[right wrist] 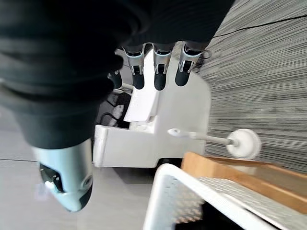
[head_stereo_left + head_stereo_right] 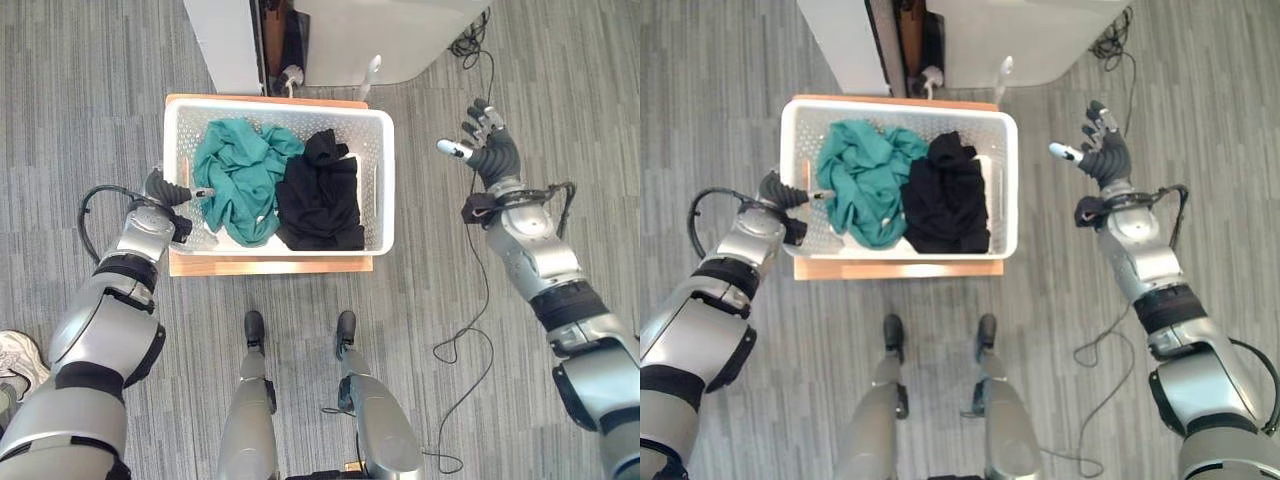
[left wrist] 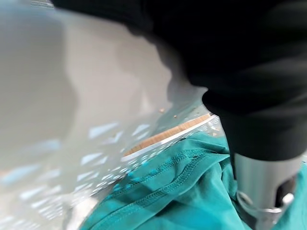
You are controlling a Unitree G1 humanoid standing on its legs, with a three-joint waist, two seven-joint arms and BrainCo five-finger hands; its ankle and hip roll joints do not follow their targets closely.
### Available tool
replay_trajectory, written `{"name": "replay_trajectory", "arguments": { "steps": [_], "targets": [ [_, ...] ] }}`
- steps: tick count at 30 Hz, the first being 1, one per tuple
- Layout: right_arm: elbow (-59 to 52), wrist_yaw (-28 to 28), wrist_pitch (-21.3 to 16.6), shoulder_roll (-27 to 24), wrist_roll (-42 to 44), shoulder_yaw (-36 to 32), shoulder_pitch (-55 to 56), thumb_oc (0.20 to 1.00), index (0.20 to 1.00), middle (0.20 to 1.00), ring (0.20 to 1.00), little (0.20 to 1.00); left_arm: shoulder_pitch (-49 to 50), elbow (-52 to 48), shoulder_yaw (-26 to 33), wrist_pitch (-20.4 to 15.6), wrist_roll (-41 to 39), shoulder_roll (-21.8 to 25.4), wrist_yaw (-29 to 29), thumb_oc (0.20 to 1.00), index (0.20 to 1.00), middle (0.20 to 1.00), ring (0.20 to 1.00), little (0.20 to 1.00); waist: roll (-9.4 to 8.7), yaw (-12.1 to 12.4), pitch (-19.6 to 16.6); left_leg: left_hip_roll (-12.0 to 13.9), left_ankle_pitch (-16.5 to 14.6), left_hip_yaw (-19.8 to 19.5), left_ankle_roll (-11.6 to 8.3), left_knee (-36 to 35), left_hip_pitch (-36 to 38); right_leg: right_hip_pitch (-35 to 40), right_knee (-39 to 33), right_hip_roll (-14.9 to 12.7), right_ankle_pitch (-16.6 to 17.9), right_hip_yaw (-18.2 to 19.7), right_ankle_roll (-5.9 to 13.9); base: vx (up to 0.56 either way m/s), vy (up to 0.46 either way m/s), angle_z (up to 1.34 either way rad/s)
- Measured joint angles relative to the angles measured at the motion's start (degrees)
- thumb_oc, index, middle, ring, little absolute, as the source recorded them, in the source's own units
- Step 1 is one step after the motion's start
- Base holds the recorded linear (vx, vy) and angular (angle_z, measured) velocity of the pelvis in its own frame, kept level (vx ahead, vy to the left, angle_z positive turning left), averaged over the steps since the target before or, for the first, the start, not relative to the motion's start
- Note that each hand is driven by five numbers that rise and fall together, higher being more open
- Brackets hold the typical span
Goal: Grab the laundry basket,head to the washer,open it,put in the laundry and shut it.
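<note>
You're at the grab step — your left hand (image 2: 165,192) sits at the white laundry basket (image 2: 384,190) on its low wooden stand (image 2: 270,265) (grip unreadable), while your right hand (image 2: 487,145) hangs spread and empty, well apart — bring it to the opposite rim next.

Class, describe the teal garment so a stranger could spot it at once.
Find the white laundry basket on the wooden platform. The teal garment lies crumpled in its half nearer the robot's left hand, beside the black garment; only its colour differs.
</note>
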Motion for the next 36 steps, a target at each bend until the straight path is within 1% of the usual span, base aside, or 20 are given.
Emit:
{"name": "replay_trajectory", "arguments": {
  "steps": [4,8,12,15,18,19,22,25,29,32,36],
  "targets": [
    [0.2,0.7,1.0,1.1,0.1,1.9,0.2,1.000,1.000,1.000,1.000,1.000,0.0,-0.1,0.0,-0.1,0.0,-0.5,0.0,1.000,1.000,1.000,1.000,1.000,0.28,0.0,0.1,0.0,0.0,0.0,0.00,0.0,0.0,-0.1,0.0,0.0,0.1,0.1,0.05,0.00,0.000,0.00],
    [0.5,2.8,1.0,1.9,3.8,3.3,1.1,1.000,1.000,1.000,1.000,1.000,0.0,-0.1,-0.1,-0.1,0.0,-1.2,0.0,1.000,1.000,1.000,1.000,1.000,0.64,0.2,0.1,-0.1,0.0,0.0,0.00,0.0,0.0,-0.1,0.0,-0.1,0.0,0.0,0.05,0.00,0.000,0.00],
    [4.1,3.7,1.1,3.1,6.3,3.3,1.0,1.000,1.000,1.000,1.000,1.000,-0.1,-0.1,-0.3,-0.2,-0.1,-1.5,-0.1,1.000,1.000,1.000,1.000,1.000,0.72,0.3,0.0,-0.1,0.0,-0.2,0.00,0.0,-0.1,-0.1,0.0,-0.1,0.0,-0.1,0.06,0.00,0.000,0.00],
    [8.2,3.6,1.3,4.0,6.8,3.4,0.0,1.000,1.000,1.000,1.000,1.000,-0.1,-0.1,-0.4,-0.2,-0.1,-1.7,-0.1,1.000,1.000,1.000,1.000,1.000,0.99,0.4,0.1,-0.1,0.0,-0.2,0.00,0.0,-0.3,-0.1,0.0,-0.1,0.0,-0.1,0.07,0.00,0.000,0.00],
    [10.9,3.5,1.7,4.2,6.9,3.4,-1.1,1.000,1.000,1.000,1.000,1.000,0.0,-0.1,-0.5,-0.2,-0.1,-2.3,-0.2,1.000,1.000,1.000,1.000,1.000,2.04,0.5,0.1,-0.2,0.0,-0.3,0.00,0.0,-0.5,-0.3,0.0,-0.1,0.0,-0.3,0.07,-0.01,0.013,0.04],
    [13.5,3.3,1.8,5.3,7.0,3.3,-2.3,1.000,1.000,1.000,1.000,1.000,0.1,0.0,-0.4,-0.1,-0.1,-2.8,-0.2,1.000,1.000,1.000,1.000,1.000,2.67,0.4,0.1,-0.2,0.0,-0.3,0.01,0.0,-0.6,-0.4,0.0,-0.1,0.0,-0.3,0.08,0.00,0.000,0.00],
    [15.7,2.4,2.1,6.4,7.9,3.2,-3.1,1.000,1.000,1.000,1.000,1.000,0.6,-0.3,-0.6,-0.2,-0.2,-3.8,-0.2,1.000,1.000,1.000,1.000,1.000,3.82,0.9,0.2,-0.3,0.0,-0.3,0.01,0.0,-0.8,-0.5,0.0,-0.2,0.0,-0.3,0.08,0.00,0.000,0.00],
    [18.1,2.0,2.2,7.6,7.9,3.0,-3.6,1.000,1.000,1.000,1.000,1.000,0.9,-0.6,-0.5,-0.4,-0.2,-4.0,-0.3,1.000,1.000,1.000,1.000,1.000,4.24,0.9,0.4,-0.3,0.0,-0.5,0.01,0.0,-0.8,-0.5,0.0,-0.2,0.0,-0.3,0.10,0.00,0.000,0.00],
    [19.5,1.3,2.8,8.6,7.9,3.3,-3.7,1.000,1.000,1.000,1.000,1.000,0.9,-0.6,-0.4,-0.5,-0.3,-4.0,-0.2,1.000,1.000,1.000,1.000,1.000,4.28,0.8,0.4,-0.3,0.0,-0.6,0.00,0.0,-1.0,-0.6,0.0,-0.1,0.0,-0.3,0.13,0.00,0.000,0.00],
    [19.9,1.3,3.4,9.0,7.9,3.4,-4.7,1.000,1.000,1.000,1.000,1.000,0.9,-0.6,0.0,-1.3,-0.3,-3.9,-0.1,1.000,1.000,1.000,1.000,1.000,4.58,0.8,0.2,-0.3,0.1,-0.6,0.08,0.0,-1.7,-1.2,0.0,-0.1,0.0,-0.4,0.12,0.00,0.000,0.00],
    [22.7,1.3,3.9,10.5,7.8,6.1,-7.8,1.000,1.000,1.000,1.000,1.000,0.8,-0.6,-0.1,-1.8,-0.3,-4.0,-0.1,1.000,1.000,1.000,1.000,1.000,4.64,0.9,0.3,-0.2,0.1,-0.8,0.11,0.0,-1.8,-1.3,0.0,-0.1,0.0,-0.5,0.11,0.00,0.000,0.00]
  ]
}}
